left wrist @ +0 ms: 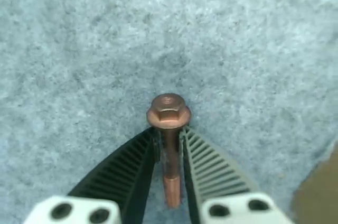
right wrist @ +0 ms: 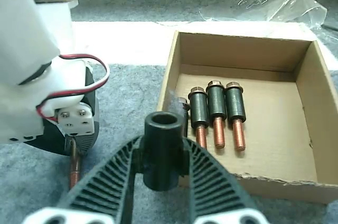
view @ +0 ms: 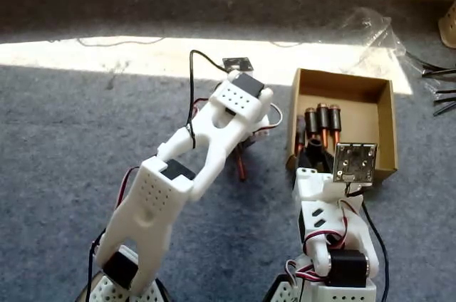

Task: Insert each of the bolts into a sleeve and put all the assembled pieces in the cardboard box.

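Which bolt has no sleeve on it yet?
The bolt clamped in the left gripper: its copper shank is bare, while the bolts in the cardboard box each wear a dark sleeve.

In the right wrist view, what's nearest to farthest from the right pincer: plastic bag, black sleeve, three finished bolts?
1. Black sleeve: gripped in the right pincer.
2. Three finished bolts: side by side inside the cardboard box.
3. Plastic bag: beyond the box's far wall.
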You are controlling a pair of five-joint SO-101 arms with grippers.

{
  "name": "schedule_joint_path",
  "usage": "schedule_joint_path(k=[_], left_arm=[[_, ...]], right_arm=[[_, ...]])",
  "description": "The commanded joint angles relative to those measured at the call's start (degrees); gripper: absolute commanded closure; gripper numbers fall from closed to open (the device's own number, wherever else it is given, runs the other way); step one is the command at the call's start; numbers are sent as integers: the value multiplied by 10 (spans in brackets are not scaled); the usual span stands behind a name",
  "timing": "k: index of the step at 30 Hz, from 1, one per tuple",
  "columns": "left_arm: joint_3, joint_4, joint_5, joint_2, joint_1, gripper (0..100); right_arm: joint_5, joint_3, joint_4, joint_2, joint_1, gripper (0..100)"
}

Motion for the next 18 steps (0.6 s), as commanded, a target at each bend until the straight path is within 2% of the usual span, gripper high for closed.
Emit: schedule_joint_path(k=[1, 7, 11, 18], left_arm=[[6, -4, -12, 9, 3, 970], [3, 15, -137, 7, 4, 970], [2, 22, -175, 6, 2, 970], [-36, 100, -241, -63, 2, 970]], right_arm=[[-5, -3, -20, -7, 6, 995], [-5, -3, -20, -7, 5, 995], [-5, -2, -20, -7, 4, 995], [-5, -2, -20, -7, 3, 995]])
